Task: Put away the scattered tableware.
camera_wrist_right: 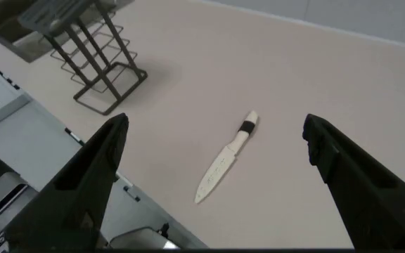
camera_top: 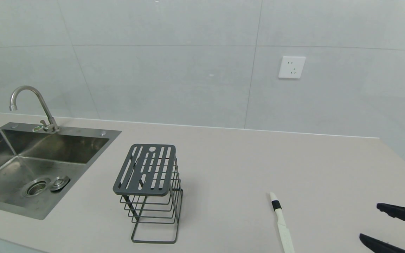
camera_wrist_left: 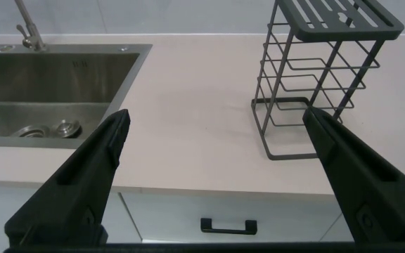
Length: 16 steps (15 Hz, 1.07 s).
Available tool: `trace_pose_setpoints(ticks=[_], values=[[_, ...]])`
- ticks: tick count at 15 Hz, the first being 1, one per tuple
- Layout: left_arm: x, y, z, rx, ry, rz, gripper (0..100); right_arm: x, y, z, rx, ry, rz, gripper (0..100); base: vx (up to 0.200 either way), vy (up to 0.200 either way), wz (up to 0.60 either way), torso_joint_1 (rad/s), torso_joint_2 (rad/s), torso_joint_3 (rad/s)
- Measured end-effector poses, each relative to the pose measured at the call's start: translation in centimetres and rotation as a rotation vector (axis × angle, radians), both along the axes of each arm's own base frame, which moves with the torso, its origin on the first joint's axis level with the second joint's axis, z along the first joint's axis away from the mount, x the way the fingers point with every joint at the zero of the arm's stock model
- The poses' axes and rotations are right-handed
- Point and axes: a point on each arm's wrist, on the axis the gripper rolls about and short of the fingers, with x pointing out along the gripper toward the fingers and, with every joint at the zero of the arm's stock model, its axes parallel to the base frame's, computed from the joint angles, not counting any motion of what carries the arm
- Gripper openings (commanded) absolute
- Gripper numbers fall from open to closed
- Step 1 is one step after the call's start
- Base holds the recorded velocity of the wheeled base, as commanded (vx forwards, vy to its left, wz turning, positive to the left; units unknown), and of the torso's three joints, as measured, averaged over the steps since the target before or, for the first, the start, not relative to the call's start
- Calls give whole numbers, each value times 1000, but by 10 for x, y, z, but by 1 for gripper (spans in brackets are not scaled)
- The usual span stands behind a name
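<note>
Right gripper (camera_top: 369,222), gaping wide and holding nothing, is hovering to the right of the knife (camera_top: 280,220), which is lying on the counter (camera_top: 223,158), long axis pointing toward the wall (camera_top: 188,70).

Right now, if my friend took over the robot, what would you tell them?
Left gripper: open, empty, in front of the counter, between the sink and the rack.
Right gripper: open, empty, hovers to the right of the knife.
The white knife lies flat on the counter, to the right of the upright rack, which looks empty.
Done: nothing yet.
Left: probably grasp the knife and slot it into the rack.
</note>
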Motion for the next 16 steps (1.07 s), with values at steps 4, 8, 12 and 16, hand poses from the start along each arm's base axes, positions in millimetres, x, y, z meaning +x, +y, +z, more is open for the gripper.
trace_pose_setpoints(ticks=[4,8,12,16], values=[[0,0,0,0,0,0,100,29,17,5,-23,81,95,100,0,0,0,0,0,0],[0,0,0,0,0,-1,100,49,40,5,-70,138,171,100,0,0,0,0,0,0],[0,0,0,0,0,0,100,70,68,-9,-153,237,159,100,0,0,0,0,0,0],[0,0,0,-1,0,0,100,77,94,-12,-110,337,9,100,0,0,0,0,0,0]])
